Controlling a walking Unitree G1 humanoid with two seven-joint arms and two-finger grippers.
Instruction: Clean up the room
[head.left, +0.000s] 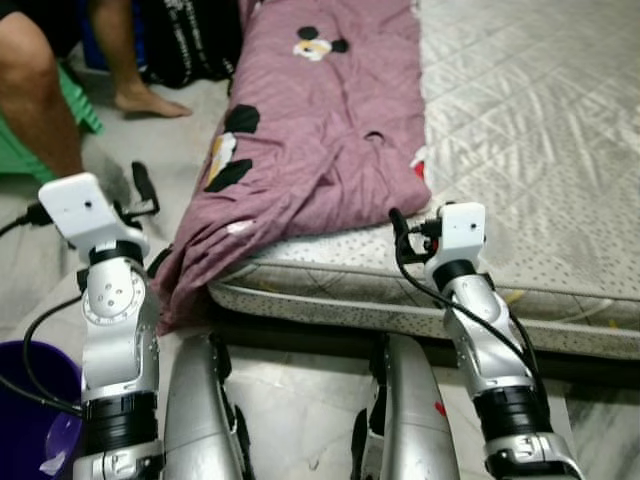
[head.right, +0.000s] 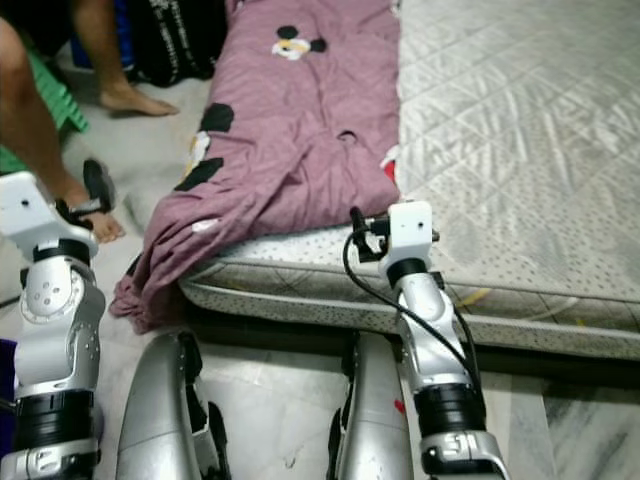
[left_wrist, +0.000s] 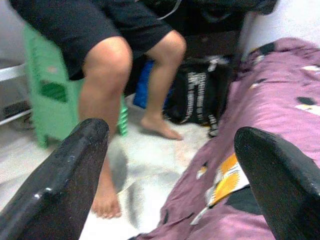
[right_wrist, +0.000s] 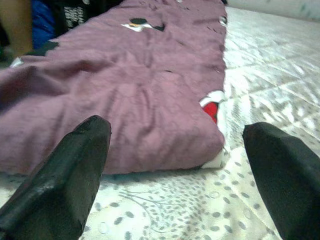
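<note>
A purple blanket (head.left: 320, 130) with cartoon mouse prints lies along the left side of a white quilted mattress (head.left: 530, 130). Its near left corner hangs over the mattress edge down to the floor. My right gripper (right_wrist: 176, 127) is open and hovers low over the mattress's front edge, just short of the blanket's near hem (right_wrist: 165, 165). My left gripper (left_wrist: 170, 132) is raised over the floor to the left of the hanging blanket corner. It is open with nothing between its fingers (left_wrist: 75, 165).
A person sits on a green stool (left_wrist: 47, 95) at the far left, bare feet (head.left: 150, 100) on the marble floor. A black bag (left_wrist: 195, 97) stands behind the person's legs. A purple bucket (head.left: 30, 400) is at my lower left, beside my legs.
</note>
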